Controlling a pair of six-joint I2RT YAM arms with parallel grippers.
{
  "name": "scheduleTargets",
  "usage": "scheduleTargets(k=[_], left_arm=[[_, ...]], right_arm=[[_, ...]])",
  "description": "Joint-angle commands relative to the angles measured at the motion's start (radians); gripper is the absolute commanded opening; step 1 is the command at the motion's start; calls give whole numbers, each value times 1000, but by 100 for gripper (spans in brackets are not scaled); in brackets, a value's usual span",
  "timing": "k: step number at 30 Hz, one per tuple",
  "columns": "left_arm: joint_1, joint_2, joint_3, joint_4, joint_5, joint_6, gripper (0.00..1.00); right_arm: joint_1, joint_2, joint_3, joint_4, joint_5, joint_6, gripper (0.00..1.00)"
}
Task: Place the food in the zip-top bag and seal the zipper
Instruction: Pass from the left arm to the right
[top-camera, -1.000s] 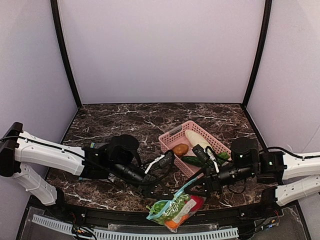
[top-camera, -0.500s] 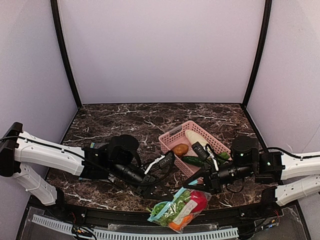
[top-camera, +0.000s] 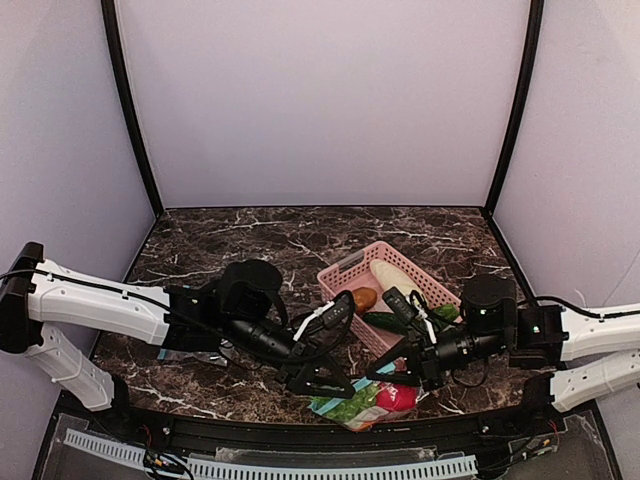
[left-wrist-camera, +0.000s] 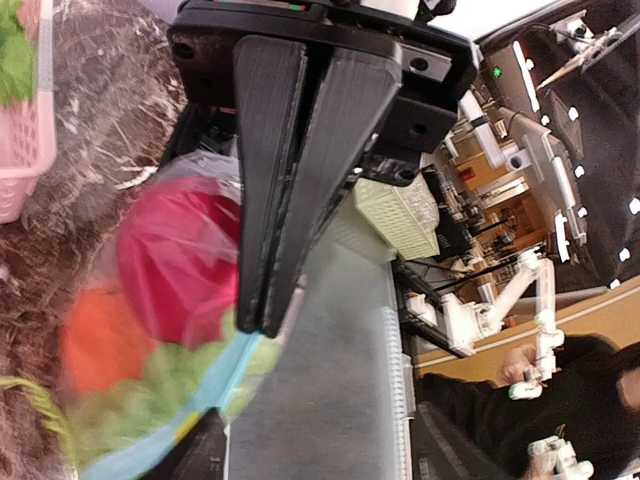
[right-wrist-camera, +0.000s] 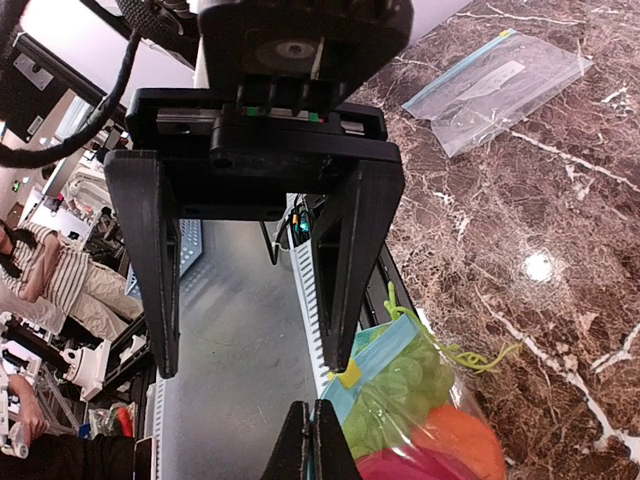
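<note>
Plainly, the clear zip-top bag (top-camera: 352, 408) bulges with food (top-camera: 398, 397).

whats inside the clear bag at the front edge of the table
A red fruit, an orange fruit and green grapes show through the bag. Anything beneath them, and whether its blue zipper is shut, cannot be seen.
</note>
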Motion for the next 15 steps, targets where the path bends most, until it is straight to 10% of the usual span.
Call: scheduleTargets(k=[1,15], left_arm=[[-6,-9,15,-114,-75,123,67],[-35,33,42,-171,-157,234,67]], right_arm=[[-4,-27,-17,74,-16,21,0],[-3,-31,-28,106,-48,48,0]])
